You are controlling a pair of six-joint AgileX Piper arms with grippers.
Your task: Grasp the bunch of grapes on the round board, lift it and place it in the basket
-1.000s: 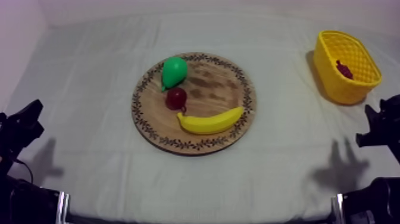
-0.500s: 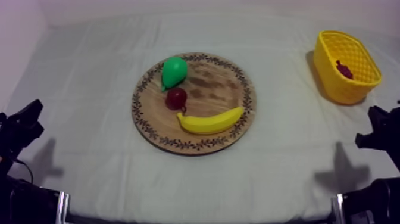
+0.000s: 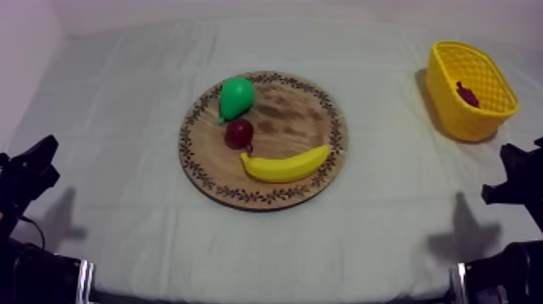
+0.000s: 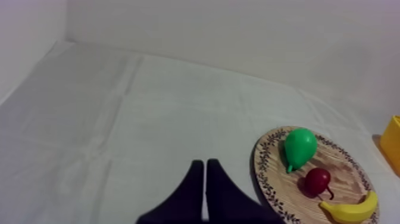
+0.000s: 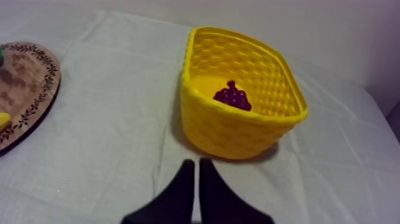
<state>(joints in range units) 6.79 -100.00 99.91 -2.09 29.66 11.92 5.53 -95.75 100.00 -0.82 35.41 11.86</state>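
The bunch of grapes (image 3: 467, 95) lies inside the yellow basket (image 3: 460, 121) at the far right of the table. In the right wrist view the dark purple grapes (image 5: 233, 96) rest on the floor of the basket (image 5: 226, 131), just ahead of my right gripper (image 5: 196, 170), which is shut on nothing. My right gripper (image 3: 509, 174) sits low at the right edge, apart from the basket. My left gripper (image 3: 47, 149) rests at the lower left, and its fingers (image 4: 205, 176) lie together as a narrow wedge, well short of the wooden board (image 4: 339, 173).
The round wooden board (image 3: 299, 121) sits mid-table with a green pear (image 3: 236, 97), a small red fruit (image 3: 239, 133) and a banana (image 3: 285, 166) on it. Bare cloth lies between the board and the basket. The board's rim (image 5: 24, 83) shows beside the basket.
My right gripper has closed while staying nearly in place, and its shadow on the cloth has narrowed from two prongs to one. The left arm and the fruit have not moved.
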